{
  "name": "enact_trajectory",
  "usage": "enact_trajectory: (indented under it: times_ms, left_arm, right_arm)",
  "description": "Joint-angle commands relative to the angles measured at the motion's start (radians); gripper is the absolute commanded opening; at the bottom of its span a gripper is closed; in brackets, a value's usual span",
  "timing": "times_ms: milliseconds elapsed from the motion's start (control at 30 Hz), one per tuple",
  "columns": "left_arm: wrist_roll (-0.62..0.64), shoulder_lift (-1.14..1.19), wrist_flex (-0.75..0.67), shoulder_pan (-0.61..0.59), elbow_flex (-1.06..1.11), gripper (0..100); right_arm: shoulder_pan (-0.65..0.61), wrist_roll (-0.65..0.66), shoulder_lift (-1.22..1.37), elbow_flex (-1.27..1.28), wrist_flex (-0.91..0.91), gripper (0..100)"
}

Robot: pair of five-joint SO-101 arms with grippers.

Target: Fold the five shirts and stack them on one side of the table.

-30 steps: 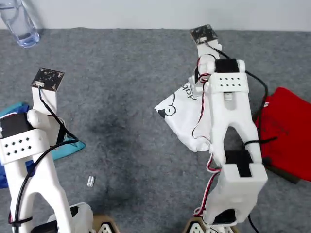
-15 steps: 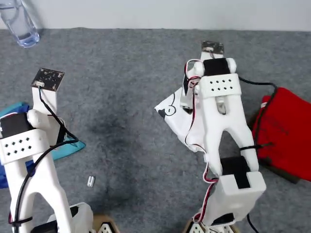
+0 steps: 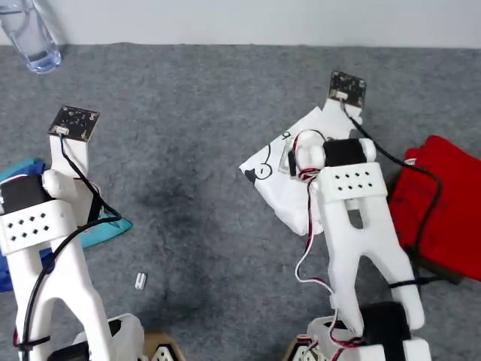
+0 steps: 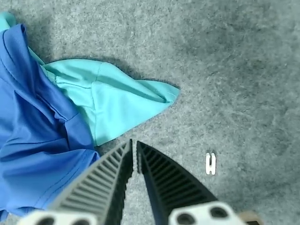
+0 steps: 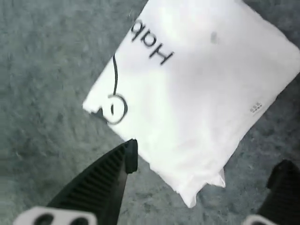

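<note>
The white shirt (image 5: 201,103) has a few big black letters and a little black drawing by one corner. Tiny print, too small to read, sits near another edge.

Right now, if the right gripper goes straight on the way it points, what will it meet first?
Most likely the white shirt: the right gripper is open, and the shirt's near edge lies between its jaws. Its height above the cloth is unclear.

Bright, even light; faint soft shadows; white shirt (image 5: 197,93) slightly glaring
</note>
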Motion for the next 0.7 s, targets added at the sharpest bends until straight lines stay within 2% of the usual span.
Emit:
enact_trajectory:
  times_ms: [0, 100, 267, 667]
  left_arm:
    - [-0.002, -0.029, -0.009, -0.021, -0.004, 1]
    - [-0.003, -0.029, -0.009, -0.031, -0.002, 1]
    - [-0.003, -0.029, -0.009, -0.034, -0.002, 1]
    - [-0.003, -0.029, -0.008, -0.034, -0.002, 1]
  right_arm:
    - [0.025, -0.043, 0.077, -0.028, -0.038, 44.5]
    - [0.038, -0.072, 0.194, -0.084, -0.042, 46.7]
    - [0.031, -0.132, 0.367, -0.192, -0.033, 57.8]
    - [0.024, -0.242, 0.645, -0.252, -0.196, 50.7]
